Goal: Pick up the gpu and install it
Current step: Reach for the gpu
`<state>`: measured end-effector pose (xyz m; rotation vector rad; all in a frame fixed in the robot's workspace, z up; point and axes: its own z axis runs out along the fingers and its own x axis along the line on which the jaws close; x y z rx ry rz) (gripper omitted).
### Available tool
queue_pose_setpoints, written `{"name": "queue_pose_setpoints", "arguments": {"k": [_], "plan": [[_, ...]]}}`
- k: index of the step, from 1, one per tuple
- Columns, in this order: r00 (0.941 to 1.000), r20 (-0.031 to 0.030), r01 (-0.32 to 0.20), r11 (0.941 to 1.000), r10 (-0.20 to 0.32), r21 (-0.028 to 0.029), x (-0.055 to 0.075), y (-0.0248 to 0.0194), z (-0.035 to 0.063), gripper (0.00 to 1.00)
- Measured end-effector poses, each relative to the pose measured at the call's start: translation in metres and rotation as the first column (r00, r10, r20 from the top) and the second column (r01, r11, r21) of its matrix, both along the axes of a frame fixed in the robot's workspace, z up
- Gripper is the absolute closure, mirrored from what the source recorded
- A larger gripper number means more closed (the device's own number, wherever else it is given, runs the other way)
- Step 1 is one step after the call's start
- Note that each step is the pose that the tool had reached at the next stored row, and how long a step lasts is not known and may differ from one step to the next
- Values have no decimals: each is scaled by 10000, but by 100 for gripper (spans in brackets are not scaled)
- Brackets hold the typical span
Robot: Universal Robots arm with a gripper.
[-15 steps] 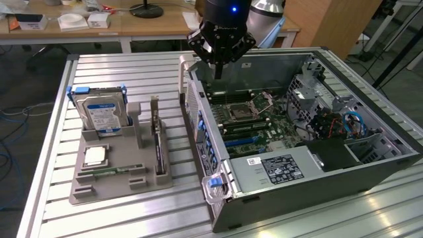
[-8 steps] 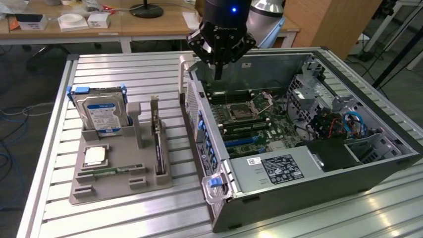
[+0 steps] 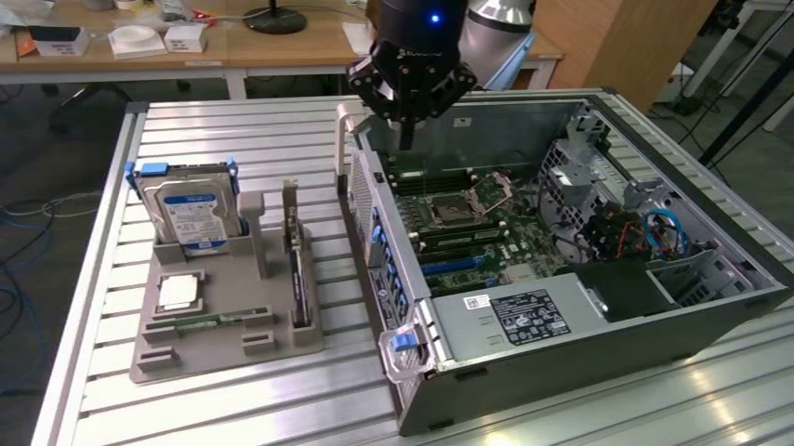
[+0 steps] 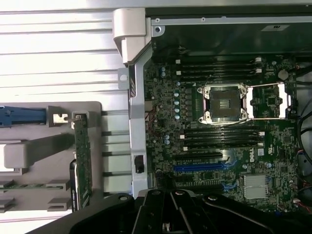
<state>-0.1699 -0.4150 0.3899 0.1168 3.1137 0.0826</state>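
- We see the jaws pressed together and holding nothing. They hang from the black arm (image 3: 419, 37) over the open computer case (image 3: 596, 372), above the motherboard (image 4: 214, 146) at the end nearest the case's rear wall.
- The gpu (image 3: 296, 265) (image 4: 82, 161) stands on its long edge in a slot of the grey holder (image 3: 218, 358). It is on the desk (image 3: 248, 130) just to the exterior view's left of the case and well apart from the jaws. Nothing touches it, and it has not been picked up yet.
- In the same holder, the hard drive (image 3: 189, 216) with its blue-white label stands upright, further to the exterior view's left of the gpu. A square processor chip (image 3: 180, 293) lies flat in front of it, with a green memory stick (image 3: 205, 321) beside that.
- The case lies on its side with the board facing up. We can make out the processor socket (image 4: 226, 102) and a blue card slot (image 4: 200, 167).
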Motion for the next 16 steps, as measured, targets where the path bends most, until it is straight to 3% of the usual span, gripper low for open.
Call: {"name": "queue_pose_setpoints", "arguments": {"k": [16], "plan": [[10000,0,0,10000,0,0,-150,-7,-4,89]]}}
